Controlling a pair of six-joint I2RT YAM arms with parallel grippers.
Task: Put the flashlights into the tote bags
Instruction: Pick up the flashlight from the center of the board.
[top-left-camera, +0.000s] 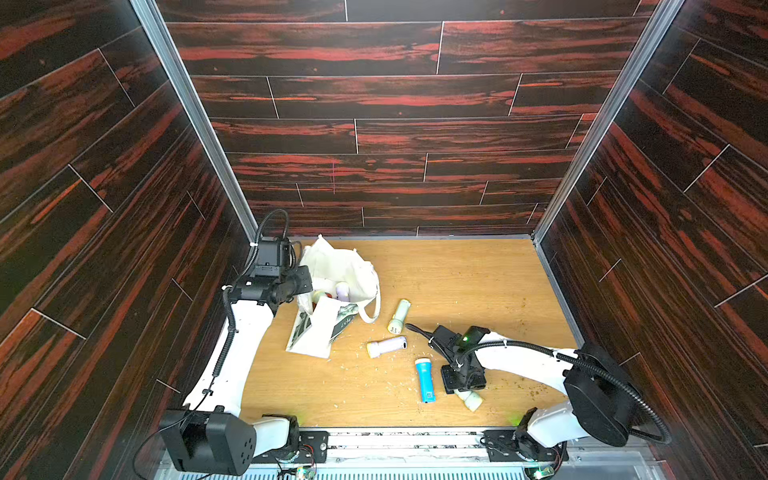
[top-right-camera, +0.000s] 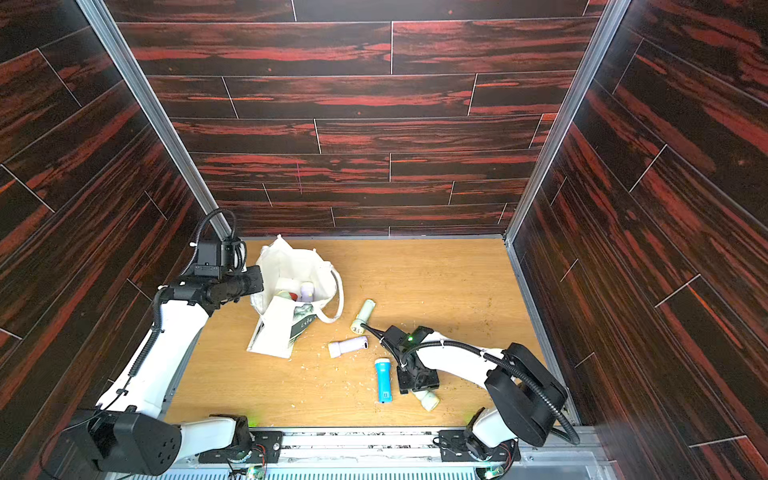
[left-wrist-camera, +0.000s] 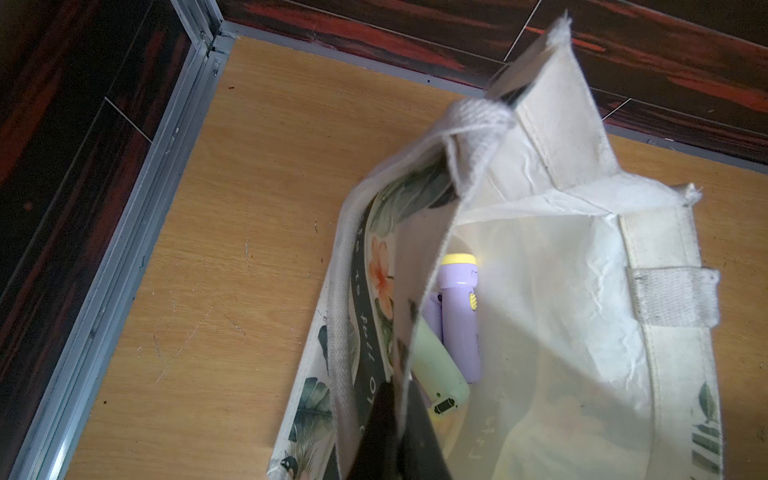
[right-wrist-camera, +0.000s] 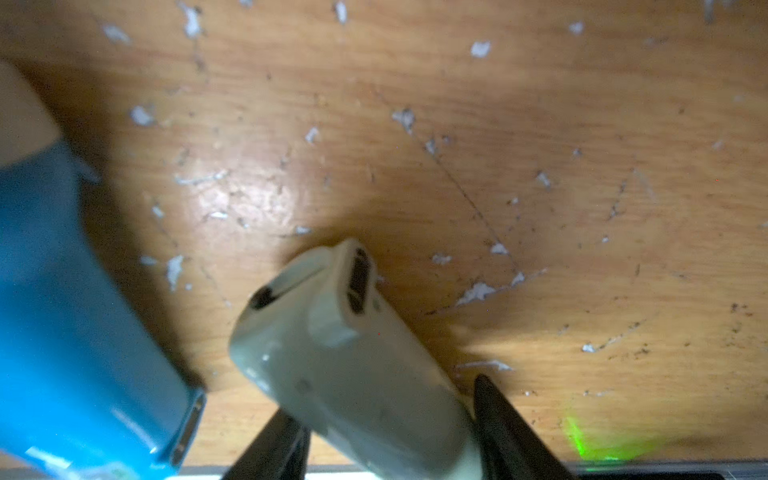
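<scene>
Near right on the counter (top-left-camera: 457, 282): cream flashlight (right-wrist-camera: 353, 374), head cut off by the frame edge, flanked by the right jaws. Not clamped yet, the jaws still closing. Just left, blue flashlight (top-left-camera: 424, 380). Farther, lavender flashlight (top-left-camera: 386, 347) and pale green flashlight (top-left-camera: 400, 316), lying loose. Far left, tote bag (top-left-camera: 340, 266), rim pinched tight in the left jaws. Inside, yellow-headed purple flashlight (left-wrist-camera: 459, 324), others half hidden by cloth.

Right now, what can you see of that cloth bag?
The tote bag is off-white cloth with loop handles and a print of leaves, a flower and lettering on one side. It sits slumped at the table's far left, mouth open, with the left gripper shut on its rim. Inside lie a lavender flashlight and a pale green flashlight.
</scene>
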